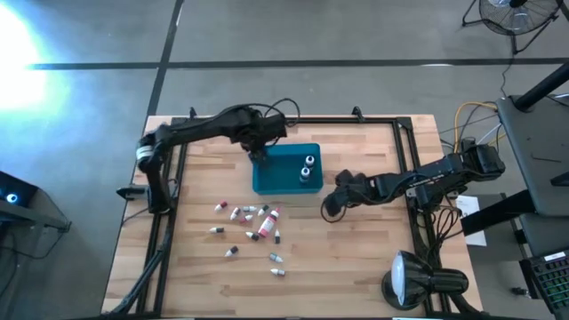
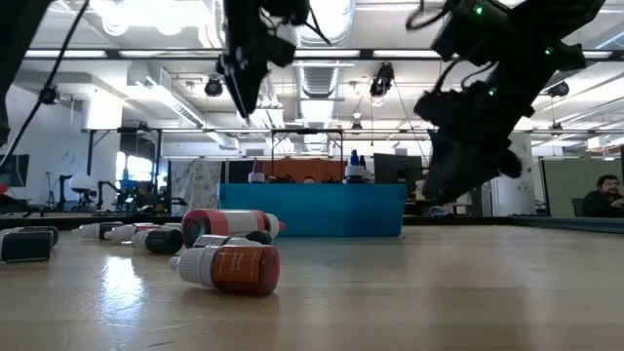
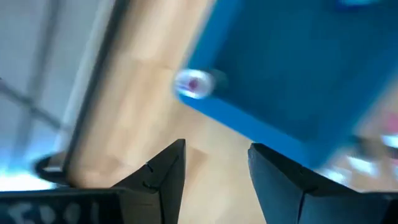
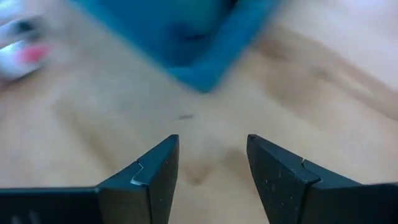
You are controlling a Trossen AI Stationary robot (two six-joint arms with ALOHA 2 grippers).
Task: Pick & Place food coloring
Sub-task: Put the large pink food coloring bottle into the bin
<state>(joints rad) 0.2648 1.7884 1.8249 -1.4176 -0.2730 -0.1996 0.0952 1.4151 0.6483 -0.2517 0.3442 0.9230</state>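
Several tiny food coloring bottles [image 1: 253,220] lie on their sides on the wood, near the table's near-left part; in the low view one red-bodied bottle [image 2: 234,268] lies closest. Three more bottles [image 1: 308,169] stand inside the teal bin [image 1: 276,182]. My left gripper [image 1: 259,156] hovers open over the bin's far-left corner; its wrist view shows a whitish bottle with red [image 3: 194,83] at the bin's edge [image 3: 249,124]. My right gripper [image 1: 330,211] is open above bare wood, just right of the bin's near-right corner [image 4: 205,71]. A blurred bottle [image 4: 22,53] lies beyond it.
A black frame [image 1: 404,151] runs around the tabletop's edges. A round lamp on a stand [image 1: 411,280] sits at the near-right corner. Bare wood lies right of the bin and along the near edge. A person sits in the room behind [image 2: 606,195].
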